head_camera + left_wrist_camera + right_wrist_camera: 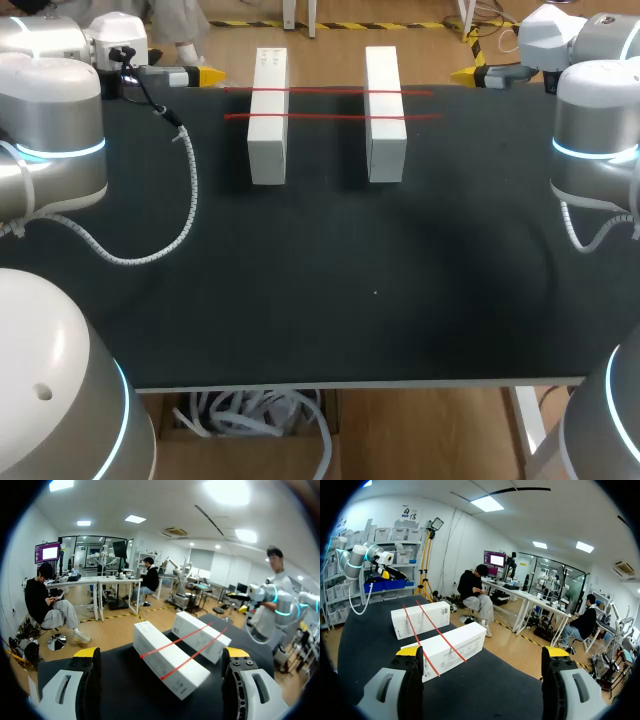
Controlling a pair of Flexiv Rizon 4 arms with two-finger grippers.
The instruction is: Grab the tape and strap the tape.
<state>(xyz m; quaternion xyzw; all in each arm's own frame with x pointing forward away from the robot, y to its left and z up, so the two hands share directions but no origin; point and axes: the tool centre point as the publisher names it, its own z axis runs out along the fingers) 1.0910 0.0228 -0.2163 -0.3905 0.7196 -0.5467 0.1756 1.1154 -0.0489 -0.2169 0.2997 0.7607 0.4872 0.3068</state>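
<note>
Black cloth covers our table point(320, 300). Near its far edge two white boxes lie side by side with a gap between them, the left box point(267, 120) and the right box point(384, 115). Two red tapes run across both box tops and bridge the gap. The far tape point(330, 91) lies closer to the table's far edge, and the near tape point(330, 116) is just beside it. Their ends reach a little past the boxes' outer sides; we cannot tell whether those ends touch the cloth.

Our left gripper point(205, 75) hangs at the far left corner and our right gripper point(465, 74) at the far right corner. Each has its fingers spread wide with nothing between them, and each is apart from the tapes.

We see several risks from here:
- The tapes are thin and flat, so fingers closing on an end could slip past it or pinch only air.
- The two tapes lie close together, so one grab might catch both.
- A low approach could knock a box sideways and drag the tapes off.
- If only one side pulls, the strip may slide free across the tops instead of tightening.
- The cable point(185, 210) looping from our left arm onto the table could also snag as that arm swings in.
</note>
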